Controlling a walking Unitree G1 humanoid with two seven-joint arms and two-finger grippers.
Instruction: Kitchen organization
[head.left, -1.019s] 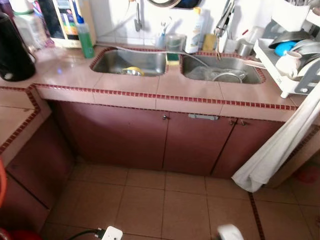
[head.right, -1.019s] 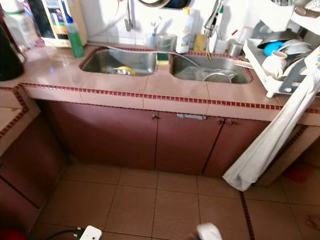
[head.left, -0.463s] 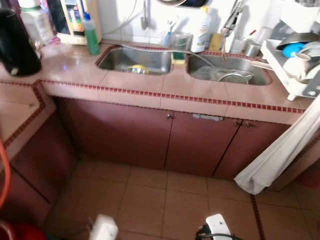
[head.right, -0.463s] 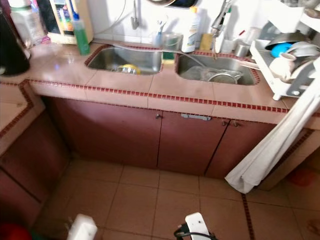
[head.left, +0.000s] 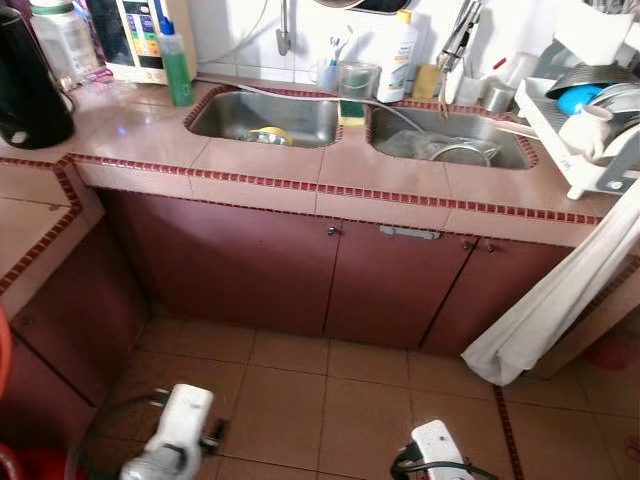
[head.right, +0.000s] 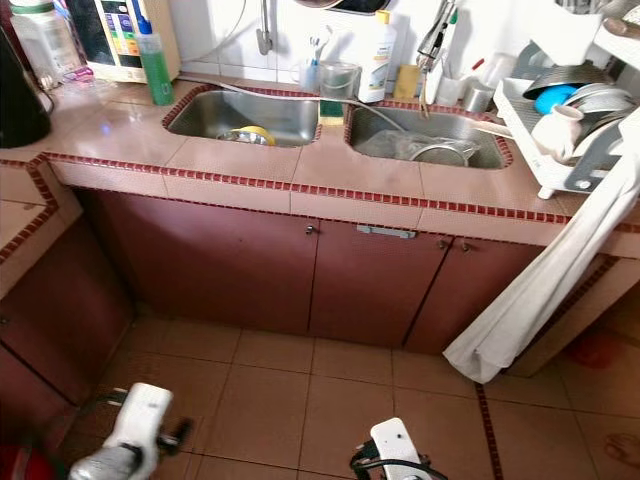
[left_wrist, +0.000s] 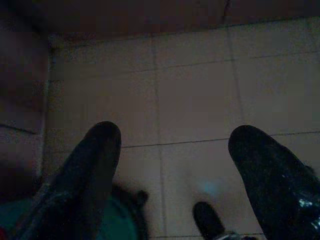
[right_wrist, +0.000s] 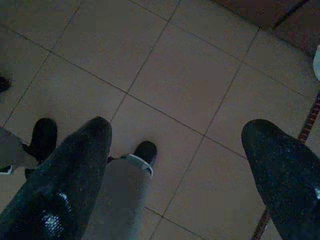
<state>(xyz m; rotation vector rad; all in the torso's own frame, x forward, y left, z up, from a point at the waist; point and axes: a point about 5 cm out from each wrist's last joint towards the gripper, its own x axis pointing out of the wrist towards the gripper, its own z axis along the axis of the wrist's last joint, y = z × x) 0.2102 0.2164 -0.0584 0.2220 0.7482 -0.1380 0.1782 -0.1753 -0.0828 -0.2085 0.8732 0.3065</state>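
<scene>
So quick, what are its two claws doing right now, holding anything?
Left gripper: open, holding nothing, over the floor.
Right gripper: open, holding nothing, also over the floor.

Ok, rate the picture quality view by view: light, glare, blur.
Head views: bright and mostly sharp, soft glare on the countertop, left arm blurred at the lower edge. Left wrist view: very dark, open fingers over dim floor tiles. Right wrist view: evenly lit, tiles clear, near fingers soft.
</scene>
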